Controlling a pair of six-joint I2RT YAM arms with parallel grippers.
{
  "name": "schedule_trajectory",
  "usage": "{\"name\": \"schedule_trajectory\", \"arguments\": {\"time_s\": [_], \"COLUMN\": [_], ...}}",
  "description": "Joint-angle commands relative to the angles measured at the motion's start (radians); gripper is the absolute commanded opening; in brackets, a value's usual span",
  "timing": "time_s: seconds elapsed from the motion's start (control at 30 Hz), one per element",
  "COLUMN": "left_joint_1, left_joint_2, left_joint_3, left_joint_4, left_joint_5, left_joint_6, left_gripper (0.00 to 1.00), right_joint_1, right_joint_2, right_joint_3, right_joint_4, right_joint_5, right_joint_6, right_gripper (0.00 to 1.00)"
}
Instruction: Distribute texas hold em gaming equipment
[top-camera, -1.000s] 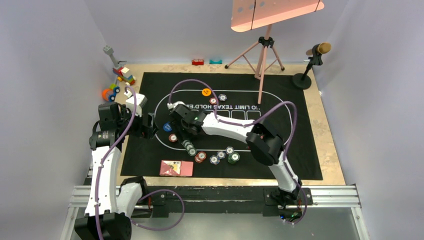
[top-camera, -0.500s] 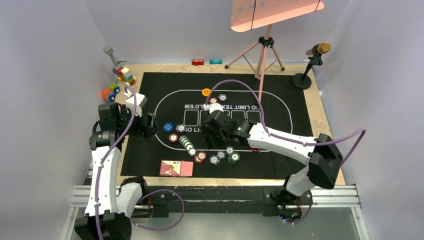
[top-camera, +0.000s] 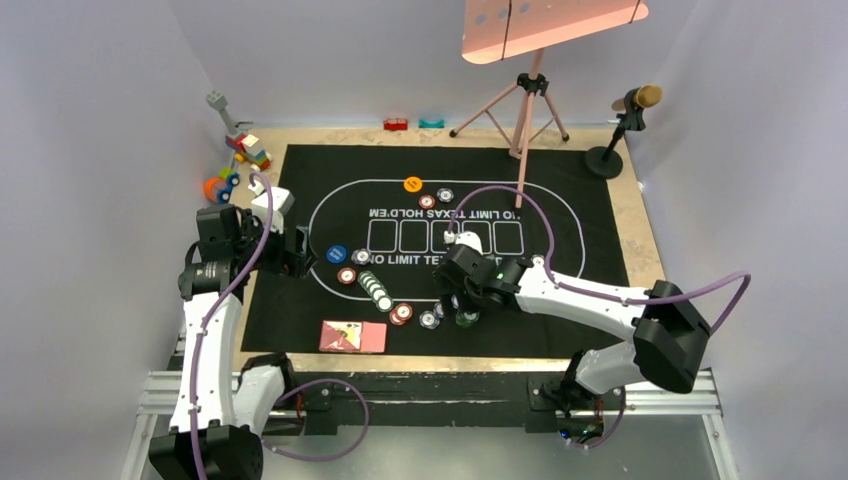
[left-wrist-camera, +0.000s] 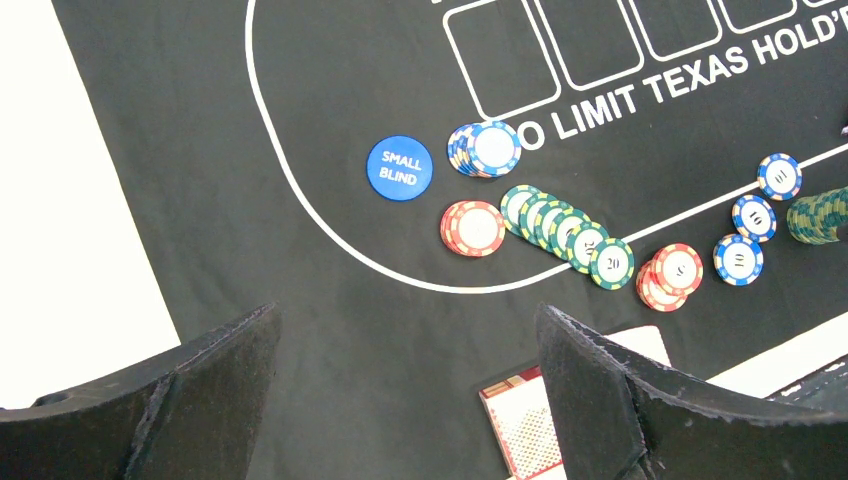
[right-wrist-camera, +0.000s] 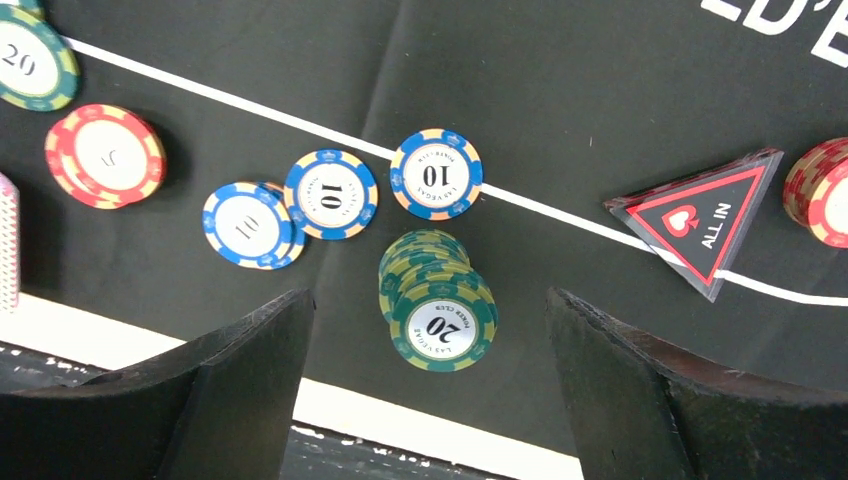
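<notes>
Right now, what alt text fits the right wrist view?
Open jaws frame a leaning stack of green 20 chips on a black mat. Blue 10 chips lie just beyond it, a red-edged ALL IN triangle at picture right.

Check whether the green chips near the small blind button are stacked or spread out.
Spread. The green chips lie in an overlapping row across the mat, unlike the red stack beside them.

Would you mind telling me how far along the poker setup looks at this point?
Done-looking: by the Small Blind button sit a blue stack, a red stack and fanned green chips. In hand: nothing; the right hand hovers open over a green chip stack, the left hand open too. Left: that stack, loose blue chips, the All In marker and the card deck, undealt.
</notes>
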Motion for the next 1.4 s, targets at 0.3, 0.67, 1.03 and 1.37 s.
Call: {"name": "schedule_trajectory", "arguments": {"time_s": [0.3, 0.67, 1.03, 1.37], "left_joint_1": [0.008, 0.009, 0.010, 0.009], "left_joint_2": [-0.005, -0.006, -0.004, -0.004], "left_joint_3": [-0.009, -0.009, -0.010, -0.010], "left_joint_4": [0.037, 0.037, 0.038, 0.037], "left_joint_5": [0.017, 0.018, 0.017, 0.017], "left_joint_6": [0.006, 0.006, 0.006, 0.007], "left_gripper": [1.00, 1.00, 1.00, 1.00], "right_joint_1": [-0.019, -0.035, -0.054, -0.212], "right_joint_2": [0.045, 0.059, 0.028, -0.064], "right_joint_3": [-0.072, -0.102, -0.096, 0.009], "right_joint_4": [0.102, 0.127, 0.120, 0.059], "right_joint_5": [-0.034, -0.060, -0.064, -0.097], "right_joint_6": [0.047, 0.046, 0.035, -0.040], "right_gripper": [0.71, 0.62, 0.35, 0.03]}}
